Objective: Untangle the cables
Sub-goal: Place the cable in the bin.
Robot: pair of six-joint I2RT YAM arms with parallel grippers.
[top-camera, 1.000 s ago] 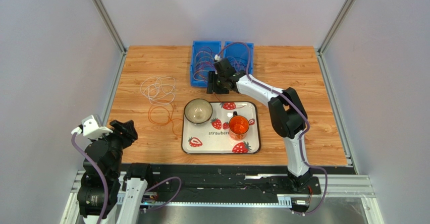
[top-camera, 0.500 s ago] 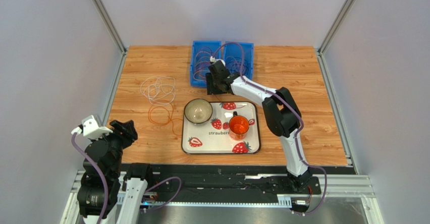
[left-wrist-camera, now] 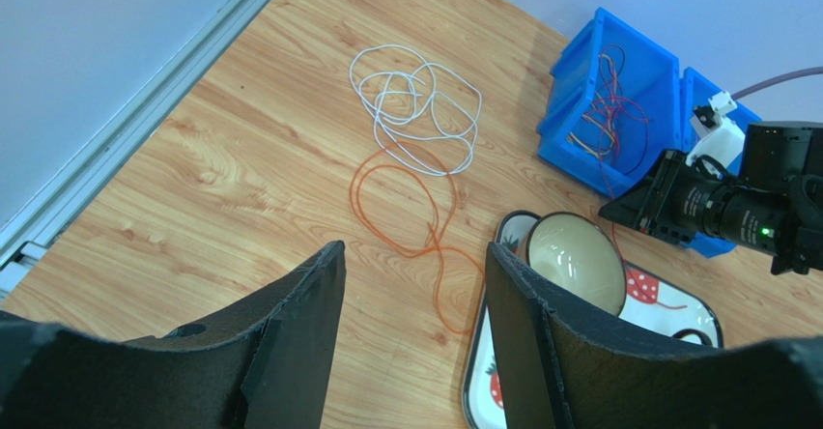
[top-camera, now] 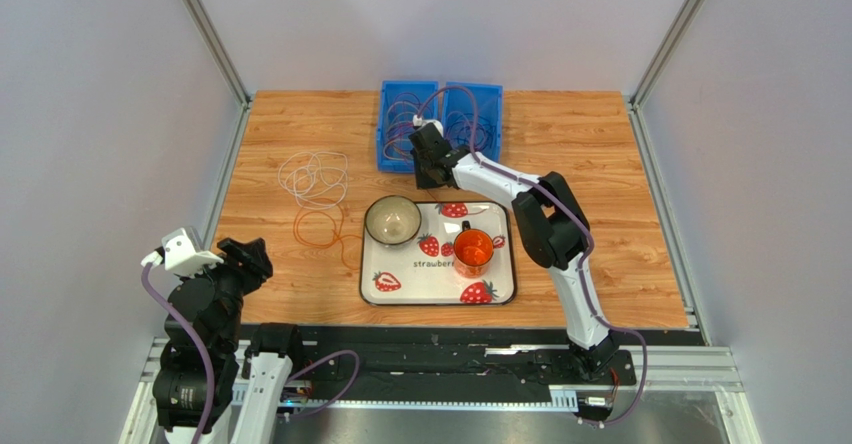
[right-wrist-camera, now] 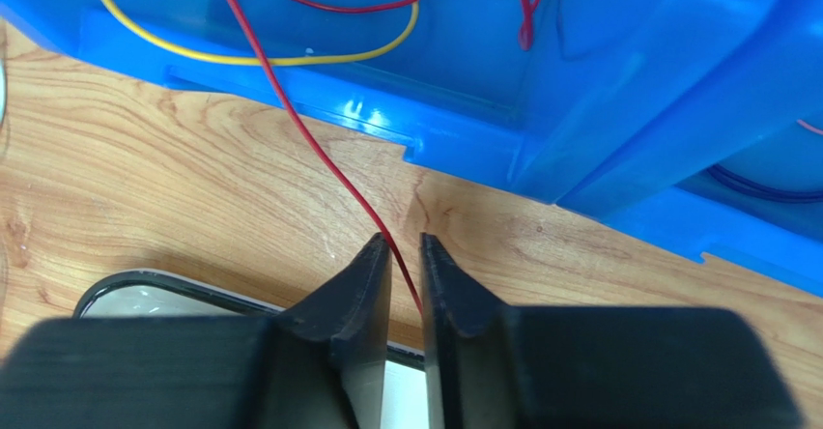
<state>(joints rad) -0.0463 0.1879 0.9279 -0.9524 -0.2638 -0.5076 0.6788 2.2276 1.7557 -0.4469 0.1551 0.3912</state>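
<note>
Right claw (right-wrist-camera: pixel 406 245) advanced to two blue bins (top-camera: pixel 392 89), nearly together around one red cable (right-wrist-camera: pixel 319 149); left claw (left-wrist-camera: pixel 413 250) apart.

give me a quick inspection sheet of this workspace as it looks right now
surface: wooden table, no damage seen
job's things: white cable overlapping orange cable on the table; red cable and yellow cable in the blue bins, the red one trailing out over the rim
clutter: strawberry tray holding a bowl and an orange cup
grippers: left gripper open, empty; right gripper jaws narrow around the red cable, grip unclear
cables: purple hose on the right arm, no snag seen
surroundings: grey walls, metal frame posts
</note>
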